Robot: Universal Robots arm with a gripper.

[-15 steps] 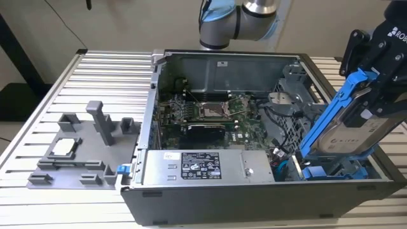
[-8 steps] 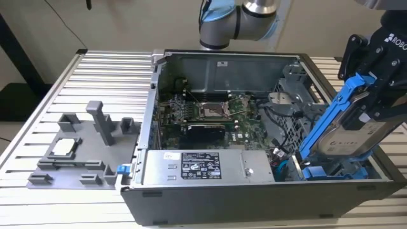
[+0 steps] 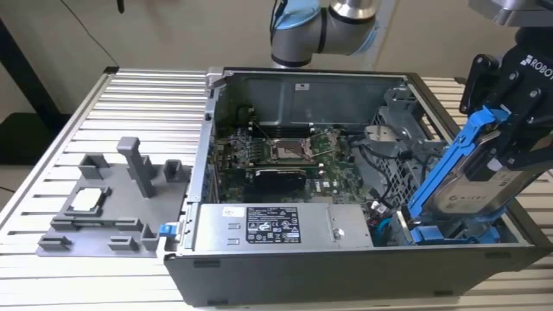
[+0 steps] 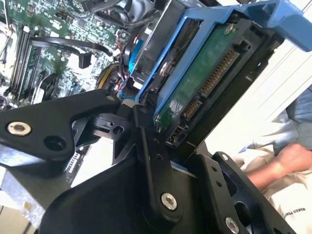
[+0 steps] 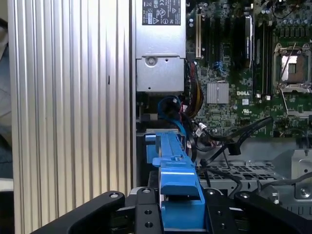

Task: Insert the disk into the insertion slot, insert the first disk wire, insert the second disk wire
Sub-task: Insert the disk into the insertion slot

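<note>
Exterior view shows the pincer (image 3: 508, 136) clamped on the upper end of the disk (image 3: 458, 178), which leans steeply over the open computer case (image 3: 259, 272) on the desk (image 3: 129, 97), its lower end down by the insertion slot (image 3: 436, 234).

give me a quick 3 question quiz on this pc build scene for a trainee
1. Multiple choice: what is the gripper shut on?
A) the disk in its blue frame
B) a black cable
C) the power supply

2. True or false: the disk lies flat on the grey fixture tray outside the case.

3. Fill in: in the exterior view the disk is tilted, with its lower end down inside the computer case at the view's ____ side.

Key:
1. A
2. False. The disk is held tilted, with its upper end above the case rim.
3. right
</note>
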